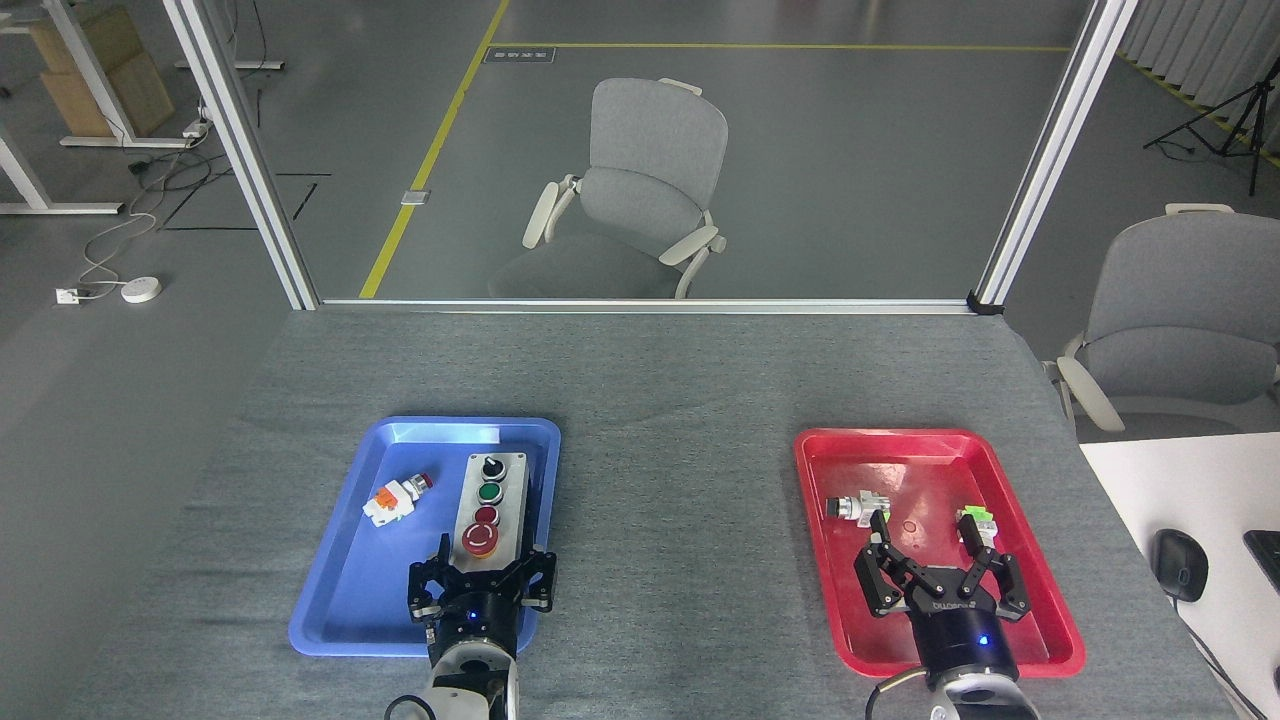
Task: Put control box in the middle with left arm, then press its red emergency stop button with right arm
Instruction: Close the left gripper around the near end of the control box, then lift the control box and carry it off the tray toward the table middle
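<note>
The control box [491, 497], light grey with a row of buttons on top, lies lengthwise in the blue tray [340, 590] at its right side. Its red emergency stop button [481, 540] sits at the near end of the row. My left gripper [489, 562] is open, with its fingers spread on either side of the box's near end, which it partly hides. My right gripper [932, 545] is open above the red tray [1040, 600], holding nothing.
A loose white-and-orange push button [395, 498] lies in the blue tray, left of the box. Two small parts [856, 507] [977, 520] lie in the red tray just beyond my right fingers. Grey table cloth [680, 520] lies between the trays.
</note>
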`<state>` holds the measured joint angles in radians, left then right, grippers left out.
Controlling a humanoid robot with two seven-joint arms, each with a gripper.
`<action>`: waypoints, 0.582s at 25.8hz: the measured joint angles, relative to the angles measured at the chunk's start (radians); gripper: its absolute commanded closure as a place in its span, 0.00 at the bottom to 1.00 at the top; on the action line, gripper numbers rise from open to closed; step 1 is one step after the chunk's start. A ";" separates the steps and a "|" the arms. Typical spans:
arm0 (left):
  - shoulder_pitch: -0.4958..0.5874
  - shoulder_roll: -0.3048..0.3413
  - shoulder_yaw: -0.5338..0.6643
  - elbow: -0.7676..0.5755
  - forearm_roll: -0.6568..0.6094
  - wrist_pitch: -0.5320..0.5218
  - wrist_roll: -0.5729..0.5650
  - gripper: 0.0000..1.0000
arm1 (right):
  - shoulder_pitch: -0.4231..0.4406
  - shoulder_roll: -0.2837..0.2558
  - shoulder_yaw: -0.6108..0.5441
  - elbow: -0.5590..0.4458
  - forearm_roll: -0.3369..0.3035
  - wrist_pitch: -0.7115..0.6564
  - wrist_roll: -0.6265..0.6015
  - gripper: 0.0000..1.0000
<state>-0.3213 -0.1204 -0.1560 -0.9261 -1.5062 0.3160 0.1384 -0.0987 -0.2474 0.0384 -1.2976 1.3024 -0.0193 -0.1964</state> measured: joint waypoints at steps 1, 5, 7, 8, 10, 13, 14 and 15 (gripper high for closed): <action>-0.010 0.000 0.000 0.017 0.001 -0.006 0.000 0.02 | -0.001 0.000 0.000 0.003 -0.001 -0.002 -0.002 0.04; -0.046 0.004 0.000 0.078 0.014 -0.037 0.000 0.04 | -0.003 0.001 0.003 0.007 -0.001 -0.002 0.001 0.04; -0.062 0.008 0.001 0.103 0.020 -0.051 0.000 0.09 | -0.003 0.001 0.006 0.004 0.001 -0.002 0.003 0.04; -0.069 0.009 0.001 0.112 0.022 -0.055 0.000 0.17 | -0.003 0.001 0.007 0.003 0.002 -0.002 0.004 0.04; -0.080 0.012 0.001 0.126 0.026 -0.065 0.000 0.27 | 0.000 -0.001 0.008 0.000 0.006 -0.002 0.004 0.04; -0.089 0.015 0.001 0.132 0.027 -0.078 0.000 0.76 | 0.004 -0.002 0.009 -0.012 0.032 -0.003 0.008 0.04; -0.090 0.017 0.001 0.132 0.027 -0.085 0.000 1.00 | 0.005 -0.001 0.010 -0.020 0.045 -0.004 0.008 0.04; -0.091 0.020 0.001 0.131 0.027 -0.093 0.000 1.00 | 0.005 0.001 0.010 -0.026 0.055 -0.005 0.006 0.04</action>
<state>-0.4122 -0.1004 -0.1551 -0.7952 -1.4794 0.2235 0.1384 -0.0933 -0.2460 0.0484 -1.3233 1.3577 -0.0239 -0.1902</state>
